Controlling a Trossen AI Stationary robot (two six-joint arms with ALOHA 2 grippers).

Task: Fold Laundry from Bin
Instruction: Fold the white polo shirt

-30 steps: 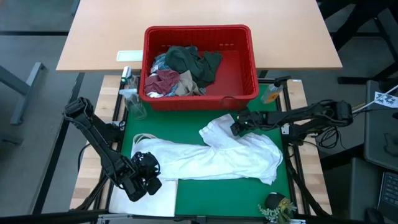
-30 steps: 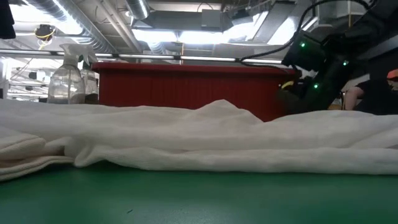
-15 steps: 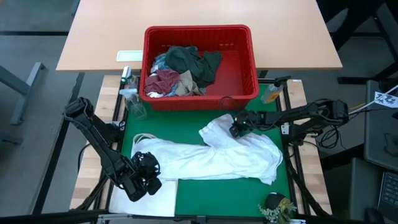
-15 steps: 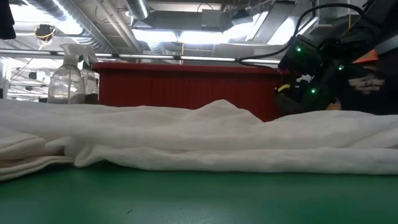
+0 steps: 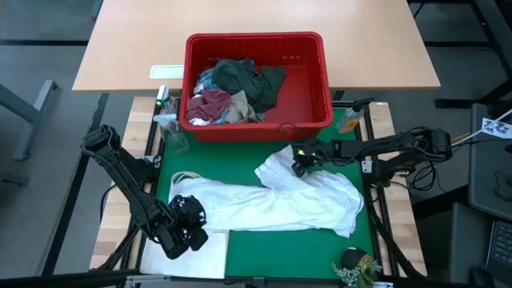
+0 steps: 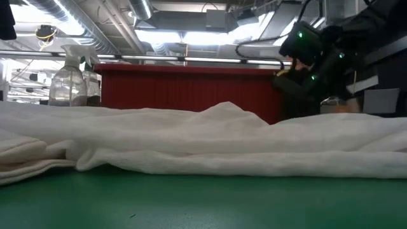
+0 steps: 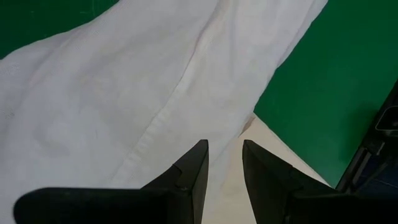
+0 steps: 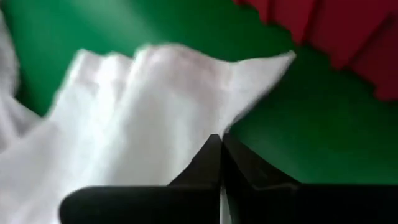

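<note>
A white garment (image 5: pixel 272 198) lies spread across the green mat (image 5: pixel 304 244) at the frame's centre, just below the red bin (image 5: pixel 320 96) — which holds the dark green, maroon and tan pieces (image 5: pixel 232 90). The right end effector (image 5: pixel 299 162) is clenched on the garment's upper edge, right of centre. The left end effector (image 5: pixel 186 218) sits at lower left over the garment's end, fingers (image 7: pixel 193 174) slightly parted — gripping nothing that I can see.

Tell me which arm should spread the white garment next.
Right. Its claw is shut on the white garment at the edge near the bin; the left claw hovers over the far end, gripping nothing.
</note>
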